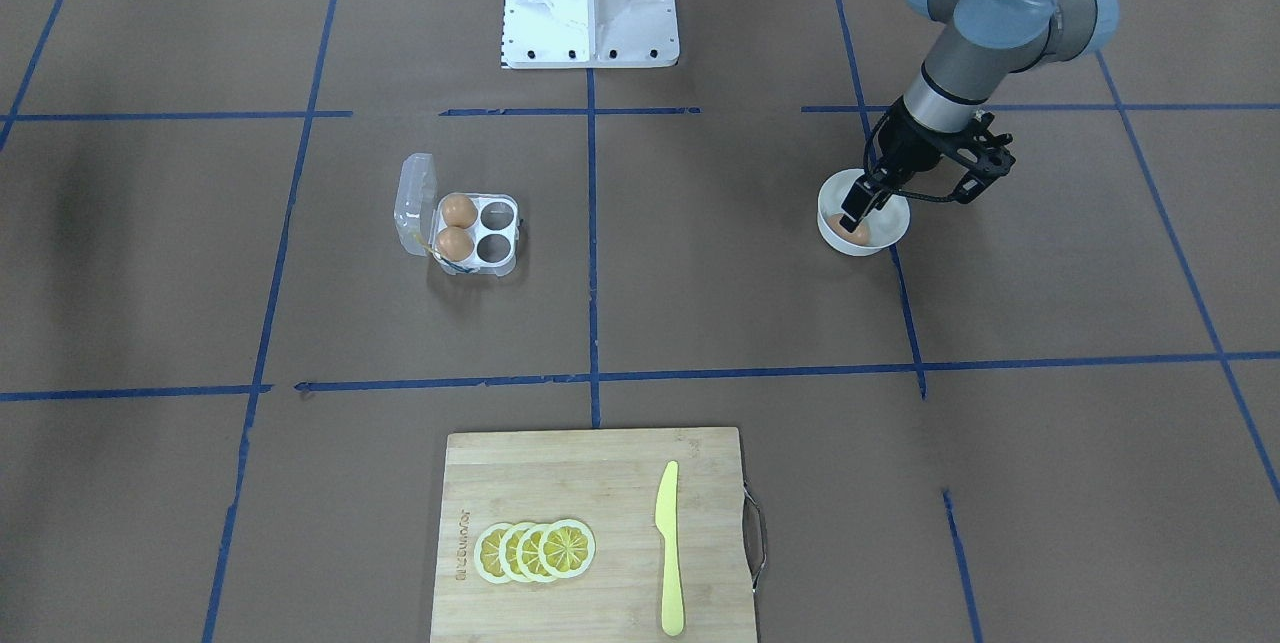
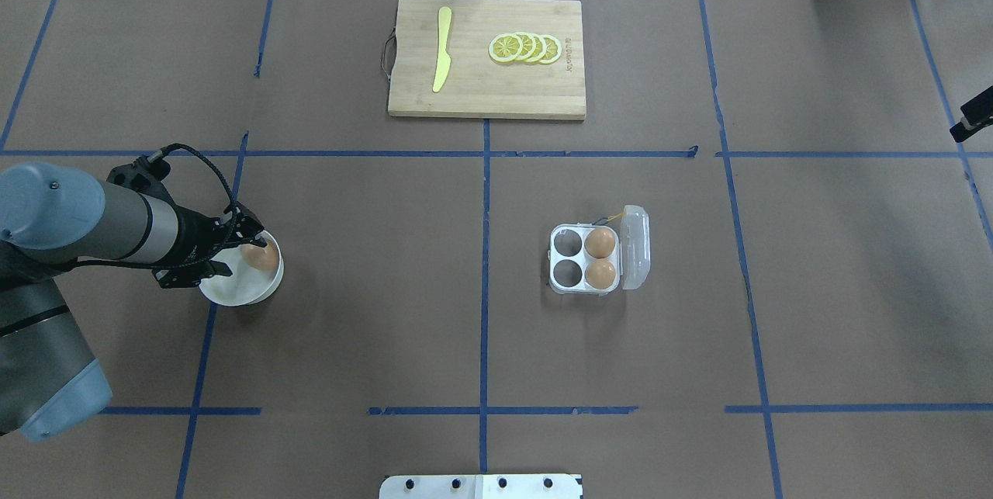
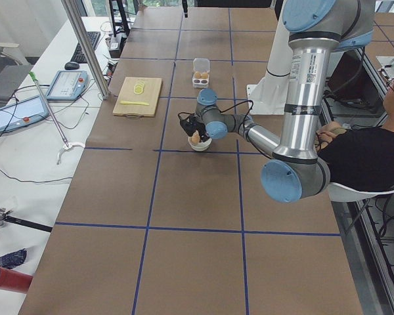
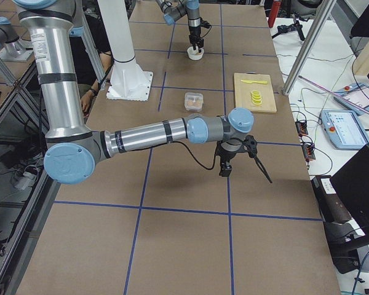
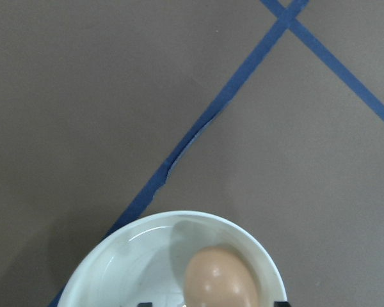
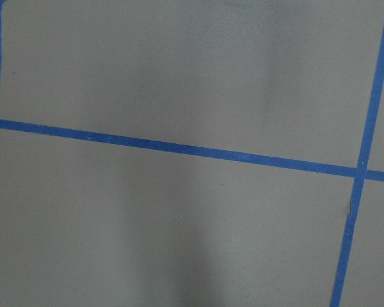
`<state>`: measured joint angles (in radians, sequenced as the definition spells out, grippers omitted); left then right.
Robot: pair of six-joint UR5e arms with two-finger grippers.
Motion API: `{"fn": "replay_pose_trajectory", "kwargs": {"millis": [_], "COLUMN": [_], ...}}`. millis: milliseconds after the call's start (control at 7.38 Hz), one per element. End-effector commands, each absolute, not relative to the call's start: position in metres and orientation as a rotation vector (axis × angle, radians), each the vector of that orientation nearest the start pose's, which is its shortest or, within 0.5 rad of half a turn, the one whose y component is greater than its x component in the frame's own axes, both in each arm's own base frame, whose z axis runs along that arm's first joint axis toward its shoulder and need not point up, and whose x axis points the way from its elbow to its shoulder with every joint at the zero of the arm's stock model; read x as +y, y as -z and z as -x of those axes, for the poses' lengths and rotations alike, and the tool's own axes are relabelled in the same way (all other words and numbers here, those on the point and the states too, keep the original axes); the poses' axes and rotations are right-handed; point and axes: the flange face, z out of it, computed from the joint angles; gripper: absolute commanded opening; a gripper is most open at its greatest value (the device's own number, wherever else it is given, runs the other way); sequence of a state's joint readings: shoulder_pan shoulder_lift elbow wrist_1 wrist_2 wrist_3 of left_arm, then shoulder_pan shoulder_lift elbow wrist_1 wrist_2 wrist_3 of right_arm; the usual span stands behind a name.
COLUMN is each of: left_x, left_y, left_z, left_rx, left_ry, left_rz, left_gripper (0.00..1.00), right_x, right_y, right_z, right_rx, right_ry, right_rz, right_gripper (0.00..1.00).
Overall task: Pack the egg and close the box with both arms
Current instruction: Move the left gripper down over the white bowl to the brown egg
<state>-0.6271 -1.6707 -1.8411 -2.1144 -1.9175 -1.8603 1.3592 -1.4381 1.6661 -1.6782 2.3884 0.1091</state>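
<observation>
in bowl, only wrist cam shows l gripper part open astride egg (r gripper: can't tell).

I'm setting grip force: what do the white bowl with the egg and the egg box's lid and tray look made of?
The bowl looks glazed ceramic or hard plastic: white, with glossy reflections inside. The box lid is thin clear plastic, visibly see-through. Its tray is opaque white, probably plastic too.
</observation>
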Motion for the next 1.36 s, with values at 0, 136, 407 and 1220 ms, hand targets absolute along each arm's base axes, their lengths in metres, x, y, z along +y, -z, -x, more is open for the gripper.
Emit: {"fn": "replay_pose_trajectory", "kwargs": {"millis": [0,136,407,1220], "left_x": [-0.399,-0.399,-0.401,-0.400], "left_y": [-0.428,-0.431,-0.426,-0.431], "left_z": [-0.386,-0.387,-0.390,-0.397], "left_rx": [0.952,0.947,0.955,0.942], "left_ry": [0.679,0.678,0.673,0.667], "left_rz": [0.172,0.172,0.168,0.175], "left_gripper": [0.68,0.68,0.67,0.52], "right_x": [-0.546,-0.546,-0.546,-0.545], "right_y": [-0.554,-0.554,-0.554,-0.556], "right_z": [0.055,0.055,0.055,0.055], "right_rx": [-0.823,-0.824,-0.824,-0.822], "right_ry": [0.143,0.143,0.143,0.142], "right_rz": [0.024,0.025,0.025,0.027], "right_gripper": [1.00,1.00,1.00,1.00]}}
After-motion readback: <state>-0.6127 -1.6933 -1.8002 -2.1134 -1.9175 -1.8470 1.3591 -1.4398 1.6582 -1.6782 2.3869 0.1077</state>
